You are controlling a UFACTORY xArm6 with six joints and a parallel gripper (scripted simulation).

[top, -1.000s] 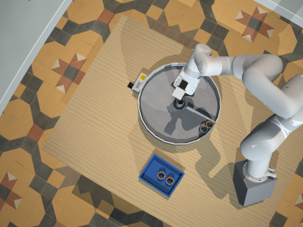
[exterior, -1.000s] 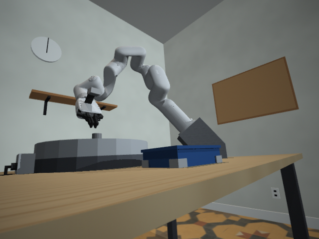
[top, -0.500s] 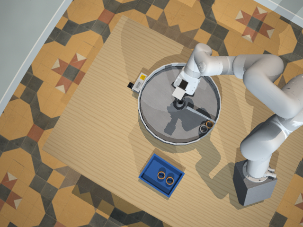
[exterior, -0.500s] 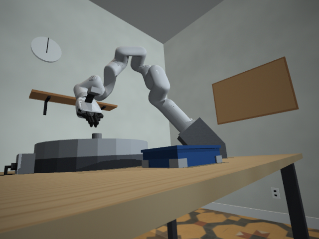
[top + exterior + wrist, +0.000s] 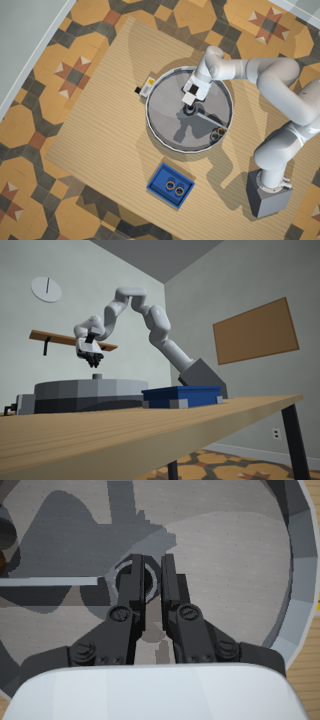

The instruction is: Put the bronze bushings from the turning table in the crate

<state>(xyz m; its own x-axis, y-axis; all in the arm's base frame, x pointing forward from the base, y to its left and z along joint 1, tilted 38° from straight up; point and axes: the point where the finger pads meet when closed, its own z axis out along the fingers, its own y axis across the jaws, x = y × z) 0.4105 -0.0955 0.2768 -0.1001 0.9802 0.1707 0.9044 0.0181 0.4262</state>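
Observation:
The grey turning table [image 5: 165,103] [image 5: 77,388] [image 5: 240,560] has a raised hub [image 5: 189,110] [image 5: 97,376] in its middle. One bronze bushing [image 5: 223,130] and one steel bushing [image 5: 214,135] stand side by side at its near right rim, beside a divider bar [image 5: 211,120] [image 5: 50,581]. The blue crate [image 5: 157,176] [image 5: 180,393] holds two bronze bushings [image 5: 170,185] [image 5: 179,190]. My gripper [image 5: 190,105] [image 5: 93,365] [image 5: 153,571] hangs above the hub. Its fingers are partly open with nothing between them, far from the bushings on the table.
A small control box [image 5: 147,87] [image 5: 24,404] sticks out from the turning table's left side. The arm's base block [image 5: 268,196] stands at the wooden table's right edge. A wall shelf [image 5: 64,339] is behind the gripper.

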